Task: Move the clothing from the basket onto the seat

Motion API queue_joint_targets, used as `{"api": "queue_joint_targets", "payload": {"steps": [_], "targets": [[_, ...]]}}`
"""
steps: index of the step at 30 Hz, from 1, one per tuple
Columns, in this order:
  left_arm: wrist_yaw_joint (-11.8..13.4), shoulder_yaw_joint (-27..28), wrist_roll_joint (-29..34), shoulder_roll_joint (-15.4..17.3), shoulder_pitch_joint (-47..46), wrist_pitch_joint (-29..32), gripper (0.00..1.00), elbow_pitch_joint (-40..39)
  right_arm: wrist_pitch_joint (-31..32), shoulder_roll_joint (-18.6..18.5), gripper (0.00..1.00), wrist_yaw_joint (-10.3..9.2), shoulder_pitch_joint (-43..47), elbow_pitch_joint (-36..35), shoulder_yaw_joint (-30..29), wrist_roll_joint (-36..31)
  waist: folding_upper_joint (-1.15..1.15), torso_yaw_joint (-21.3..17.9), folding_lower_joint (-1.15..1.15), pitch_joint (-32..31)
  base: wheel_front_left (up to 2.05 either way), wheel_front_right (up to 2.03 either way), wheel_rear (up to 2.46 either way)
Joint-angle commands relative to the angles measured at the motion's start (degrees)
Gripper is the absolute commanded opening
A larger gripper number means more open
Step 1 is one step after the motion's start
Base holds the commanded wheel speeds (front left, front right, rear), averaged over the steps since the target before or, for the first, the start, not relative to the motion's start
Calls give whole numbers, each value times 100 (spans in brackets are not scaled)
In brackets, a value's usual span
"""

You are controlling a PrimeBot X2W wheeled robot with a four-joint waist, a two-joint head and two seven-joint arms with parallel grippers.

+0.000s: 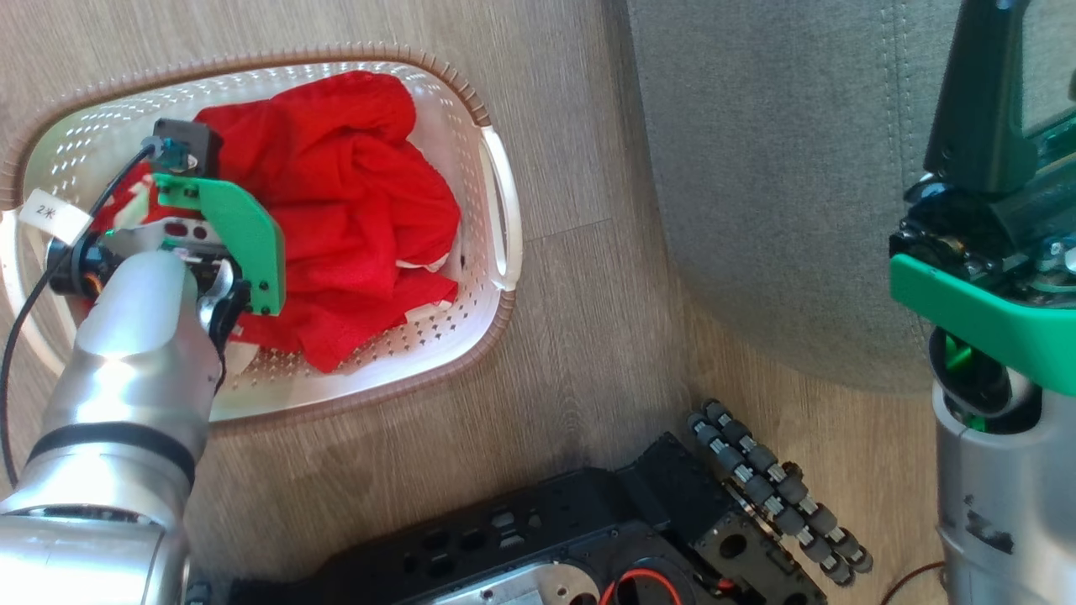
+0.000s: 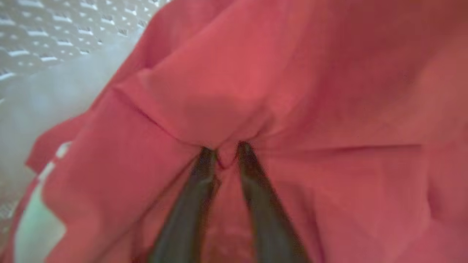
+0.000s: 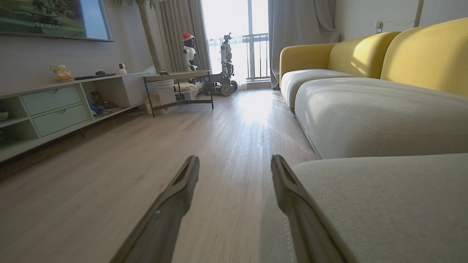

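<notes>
Clothing (image 1: 336, 210) sits heaped in the basket (image 1: 403, 340). The left tool (image 2: 223, 148) pinches a red fold, likely for lifting to the seat (image 1: 799, 168) at three o'clock. The right tool (image 3: 234, 159) is spread and idle.

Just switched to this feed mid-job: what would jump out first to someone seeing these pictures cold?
The bright red clothing heaped in the cream basket, at the head view's left, grabs the eye first. The left pincer is down in it, a fold of red fabric bunched between its fingertips. The big grey-green seat lies to the right, with the right pincer open near it.
</notes>
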Motion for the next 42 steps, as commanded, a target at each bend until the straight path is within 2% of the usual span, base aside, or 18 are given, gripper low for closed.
{"api": "queue_joint_targets", "payload": {"steps": [1, 10, 16, 26, 34, 36, 42], "targets": [[-1, 43, -3, 175, 256, -2, 0, 34, -28, 66, 100, -1, 78, -226, 100, 4, 0, 2, 0, -16, 0, 0, 0], [-49, -93, -66, 88, 232, -203, 0, 42, -28, 66, 100, -1, 70, -190, 108, -37, 0, 67, 0, -131, 0, 0, 0], [-75, -191, -141, -38, 325, -534, 0, 22, -28, 66, 100, -1, 102, -120, 95, -109, 0, 151, 0, -438, 0, 0, 0], [-94, -509, -578, -429, 771, -1261, 0, -173, -28, 66, 100, -1, 330, 158, 123, -395, 0, 527, 0, -1516, 0, 0, 0], [-95, -999, -1209, -508, 1258, -1702, 0, -583, -28, 66, 100, -1, 659, 508, 90, -540, 0, 749, 0, -2297, 0, 0, 0], [-95, -1282, -1462, -512, 1434, -1794, 0, -822, -28, 58, 100, -1, 813, 664, 20, -578, 0, 850, 0, -2565, 0, 0, 0], [-95, -1745, -1966, -371, 1770, -1959, 0, -1340, -28, -53, 100, -1, 1092, 1022, -26, -541, 0, 994, 0, -3170, 0, 0, 0]]}}
